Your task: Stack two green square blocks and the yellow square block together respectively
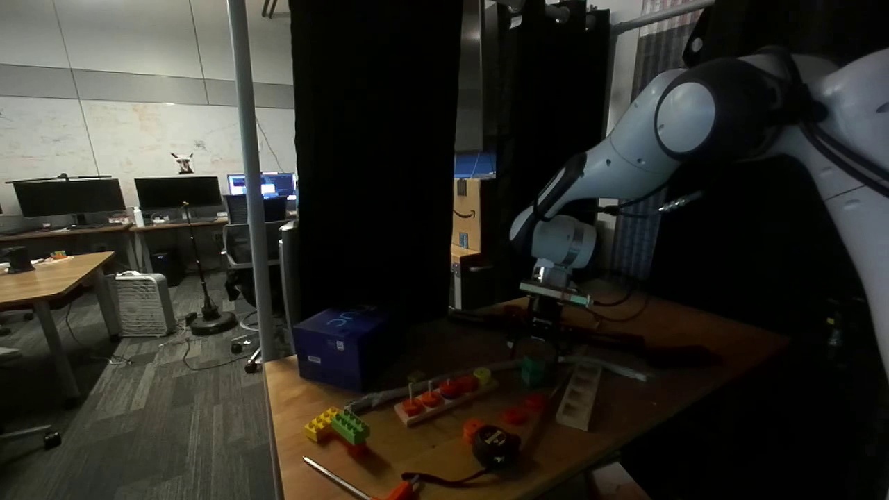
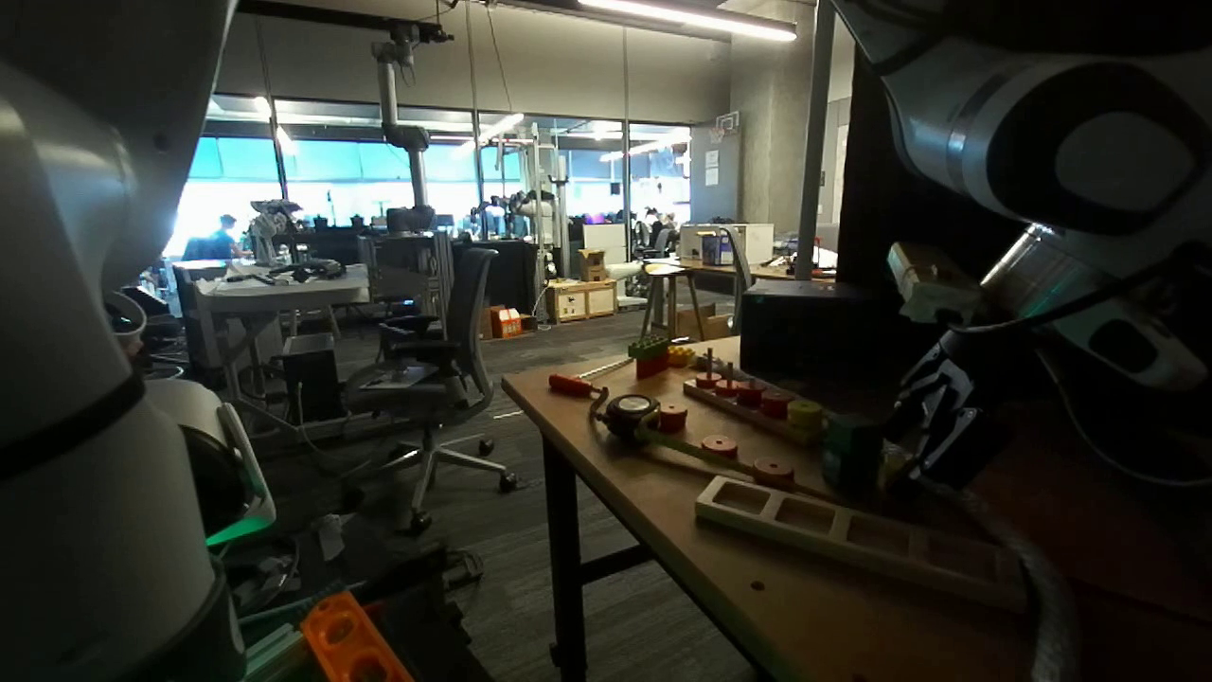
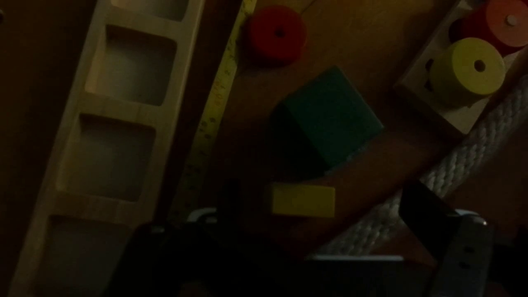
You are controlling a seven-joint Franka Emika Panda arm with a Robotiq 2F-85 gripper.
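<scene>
The gripper (image 3: pixel 321 201) has its fingers (image 3: pixel 429 222) well apart, and in the wrist view the yellow block (image 3: pixel 303 201) shows between them, off-centre, its longer visible edge running finger to finger. Just ahead of the gripper the green block (image 3: pixel 334 119), single or stacked I cannot tell, sits cornerwise, so the likely pinch should come straight down

Wrist cam's right by the pincer (image 3: pixel 321 200), aimed down; both exterior views look across the same table (image 1: pixel 417 451) from farther off.
</scene>
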